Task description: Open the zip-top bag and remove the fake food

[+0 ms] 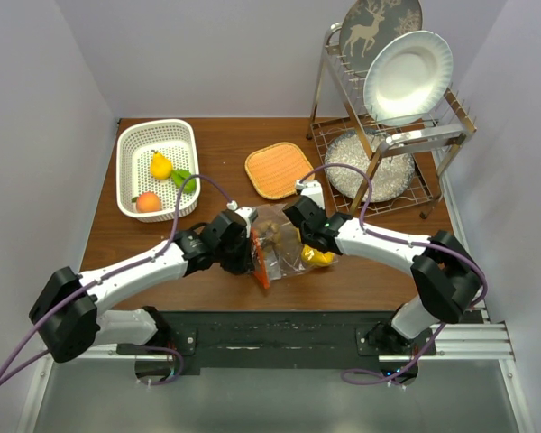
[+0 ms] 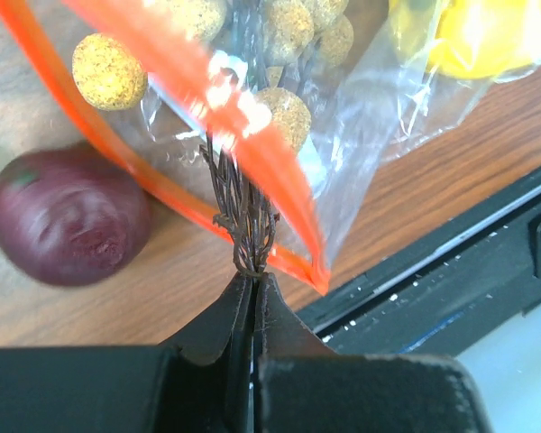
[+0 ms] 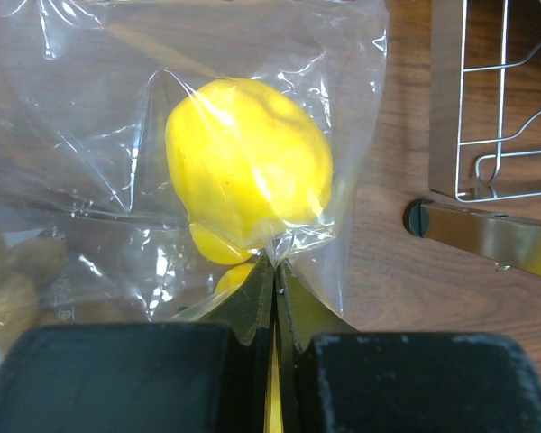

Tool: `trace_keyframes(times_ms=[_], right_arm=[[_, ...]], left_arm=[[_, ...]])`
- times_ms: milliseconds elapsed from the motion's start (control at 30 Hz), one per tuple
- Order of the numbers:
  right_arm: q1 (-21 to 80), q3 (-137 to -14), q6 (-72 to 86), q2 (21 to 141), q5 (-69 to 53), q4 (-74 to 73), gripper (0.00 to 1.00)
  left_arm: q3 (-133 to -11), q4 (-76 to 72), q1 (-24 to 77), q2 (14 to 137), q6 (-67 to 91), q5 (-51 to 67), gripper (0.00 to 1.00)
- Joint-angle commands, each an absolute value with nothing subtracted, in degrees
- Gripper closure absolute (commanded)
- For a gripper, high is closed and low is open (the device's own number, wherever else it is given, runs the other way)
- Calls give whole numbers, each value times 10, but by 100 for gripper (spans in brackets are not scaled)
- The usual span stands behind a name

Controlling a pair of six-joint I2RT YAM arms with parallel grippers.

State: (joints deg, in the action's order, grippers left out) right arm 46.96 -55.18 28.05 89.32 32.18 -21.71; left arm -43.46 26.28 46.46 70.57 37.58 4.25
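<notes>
Half done: clenches left gripper [image 2: 252, 280] on stem of brown grape-like cluster [image 2: 108, 70], right gripper [image 3: 272, 269] on clear orange-zippered plastic bag [image 3: 90, 117], yellow lemon [image 3: 248, 162] just ahead, unremoved.

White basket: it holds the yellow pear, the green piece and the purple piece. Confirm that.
Not quite. In the top view the white basket holds the yellow pear, the green piece and the orange peach, not the purple piece, which lies beside the zip-top bag.

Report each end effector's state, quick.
Left end effector: closed, pinching the brown stem of the grape cluster.
Right end effector: closed on the clear plastic of the zip-top bag.
</notes>
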Motion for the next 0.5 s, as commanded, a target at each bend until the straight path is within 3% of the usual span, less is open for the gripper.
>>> trace_keyframes(times_ms=[0, 467], right_arm=[[471, -575, 291, 894, 323, -227, 100], [449, -595, 312, 940, 366, -259, 100]], left_arm=[[-453, 221, 461, 715, 343, 41, 100], [-539, 452, 457, 682, 331, -19, 100]])
